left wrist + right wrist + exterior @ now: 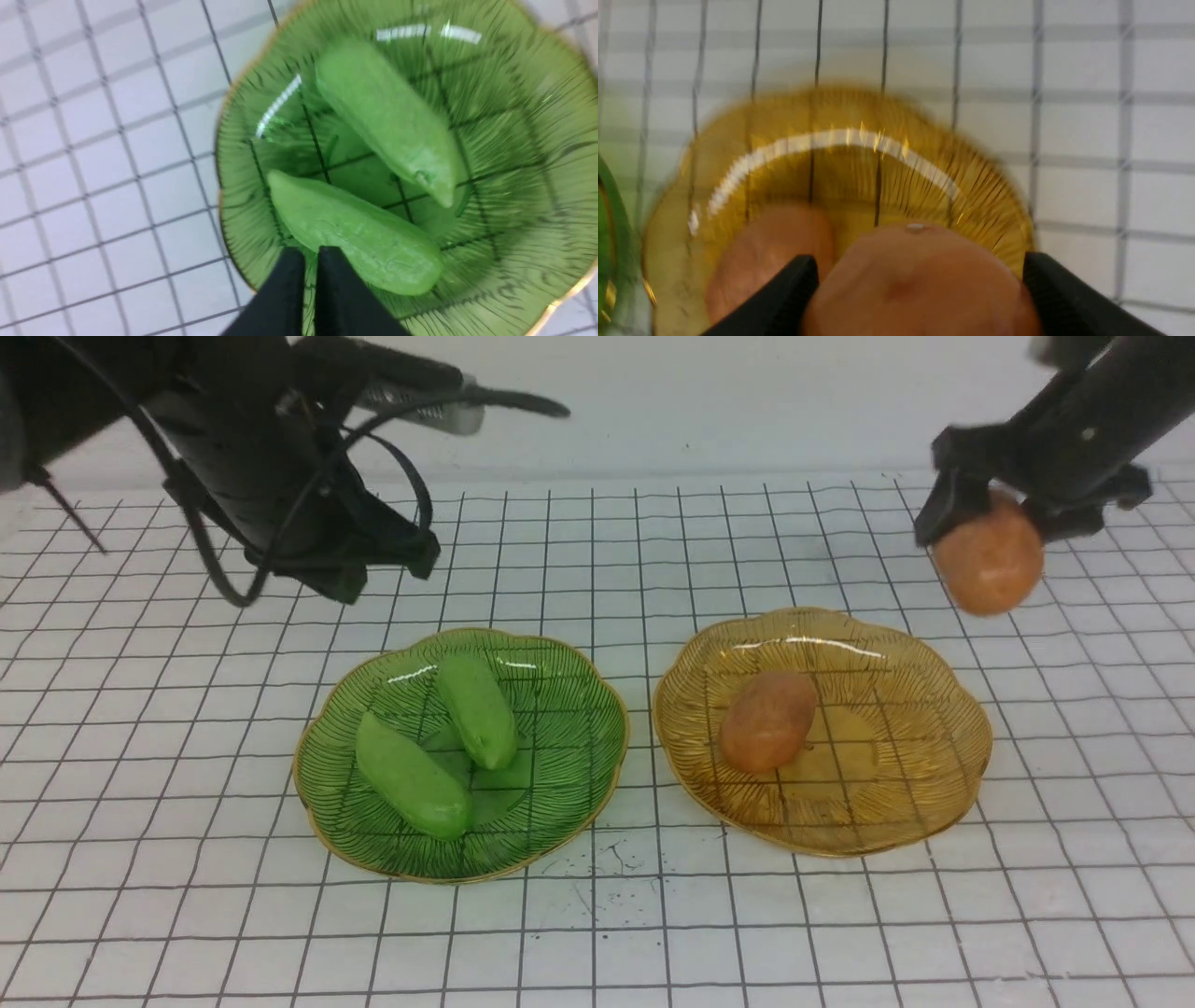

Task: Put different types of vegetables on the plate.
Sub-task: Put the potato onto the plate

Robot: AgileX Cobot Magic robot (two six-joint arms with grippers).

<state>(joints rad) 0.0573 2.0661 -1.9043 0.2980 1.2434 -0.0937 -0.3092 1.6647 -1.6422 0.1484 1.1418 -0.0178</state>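
Observation:
Two light-green cucumbers (411, 775) (478, 707) lie in the green glass plate (569, 784). One orange-brown potato (767, 721) lies in the amber glass plate (934, 728). My right gripper (994, 513) is shut on the second potato (990, 560) and holds it in the air, above and behind the amber plate's right rim. In the right wrist view the held potato (920, 284) sits between the two fingers (784, 298). My left gripper (312, 254) is shut and empty, raised behind the green plate; its fingers (285, 289) show over the near cucumber (355, 233).
The table is a white sheet with a black grid (597, 933). The two plates stand side by side, a narrow gap between them. The left arm (261, 457) and its cables hang over the back left.

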